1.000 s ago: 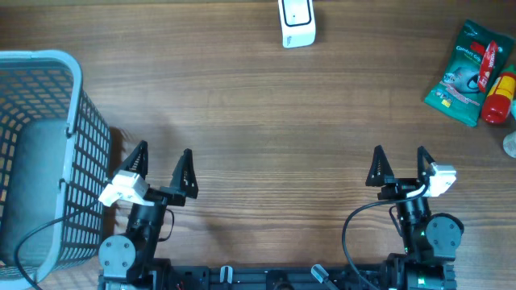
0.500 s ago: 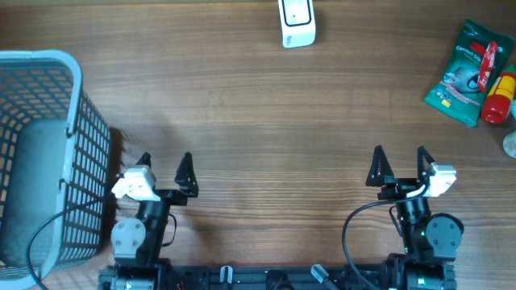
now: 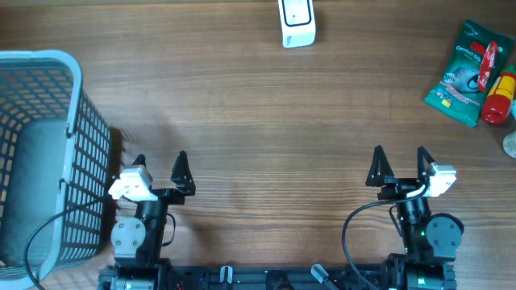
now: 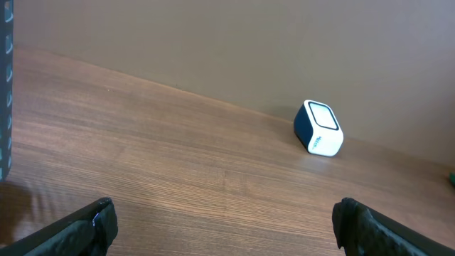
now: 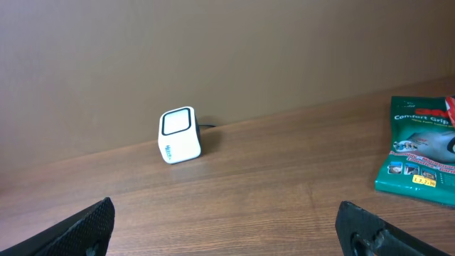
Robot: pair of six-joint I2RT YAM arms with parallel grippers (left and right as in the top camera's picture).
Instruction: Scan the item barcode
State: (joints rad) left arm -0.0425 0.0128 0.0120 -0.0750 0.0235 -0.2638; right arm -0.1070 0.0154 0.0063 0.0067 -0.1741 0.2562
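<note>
Both wide, empty: left end effector [image 3: 160, 158], right end effector [image 3: 399, 153] | green pack [image 5: 419, 153] reads "Comfort Grip" | white scanner [image 3: 297, 22] well apart

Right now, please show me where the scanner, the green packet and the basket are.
scanner [image 3: 297, 26]: overhead view, on its white body.
green packet [image 3: 458, 78]: overhead view, on its printed front.
basket [image 3: 36, 56]: overhead view, on its far rim.

The left gripper [image 4: 224, 212] is holding its jaws wide apart, its dark fingers [image 4: 84, 226] showing at the lower corners with only bare wood between them; a white and dark blue scanner [image 4: 318, 128] is sitting on the wooden table [image 4: 178, 163], close to the brown wall [image 4: 213, 43]; a basket [image 4: 6, 107] edge is showing at far left.
</note>
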